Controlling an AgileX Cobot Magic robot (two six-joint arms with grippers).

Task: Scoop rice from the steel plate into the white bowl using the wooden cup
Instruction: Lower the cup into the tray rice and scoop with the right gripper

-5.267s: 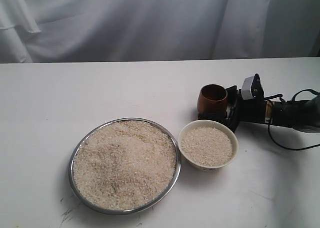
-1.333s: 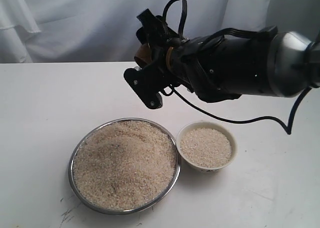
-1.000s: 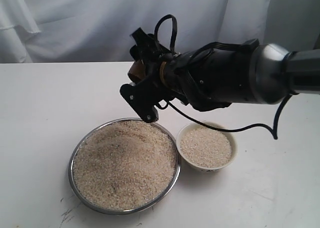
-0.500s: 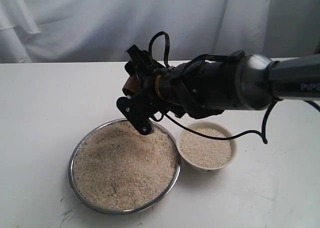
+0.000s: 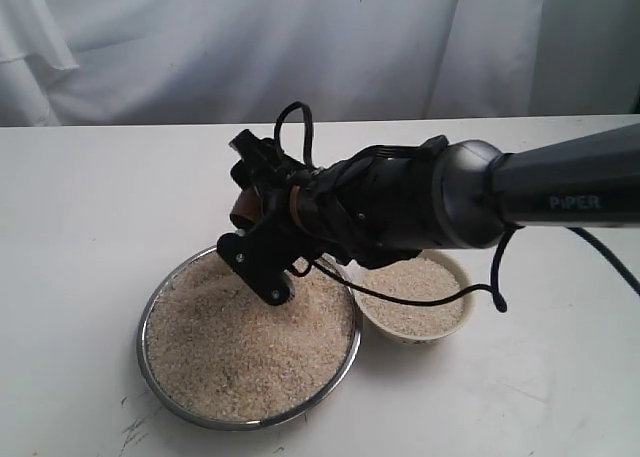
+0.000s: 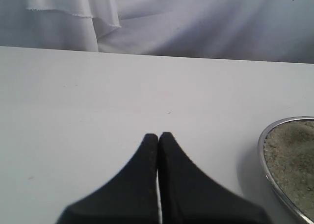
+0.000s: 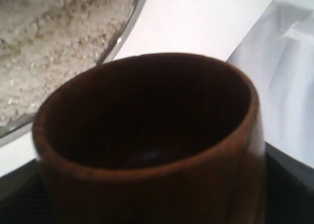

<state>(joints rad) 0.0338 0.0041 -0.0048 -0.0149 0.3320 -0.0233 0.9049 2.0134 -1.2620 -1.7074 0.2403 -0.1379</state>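
The right gripper (image 5: 252, 209) grasps the wooden cup (image 5: 241, 207) with its jaws spread wide around it. It holds the cup just above the far rim of the steel plate (image 5: 150, 362), and its lower finger (image 5: 258, 269) overlaps the heaped rice (image 5: 240, 347) in the view (whether it touches the grains I cannot tell). The white bowl (image 5: 440, 329) sits just beside the plate under the arm, with rice in it too. Off the plate's other side, the left gripper (image 6: 158, 138) hangs over the bare table (image 6: 73, 96), clenched tight on nothing.
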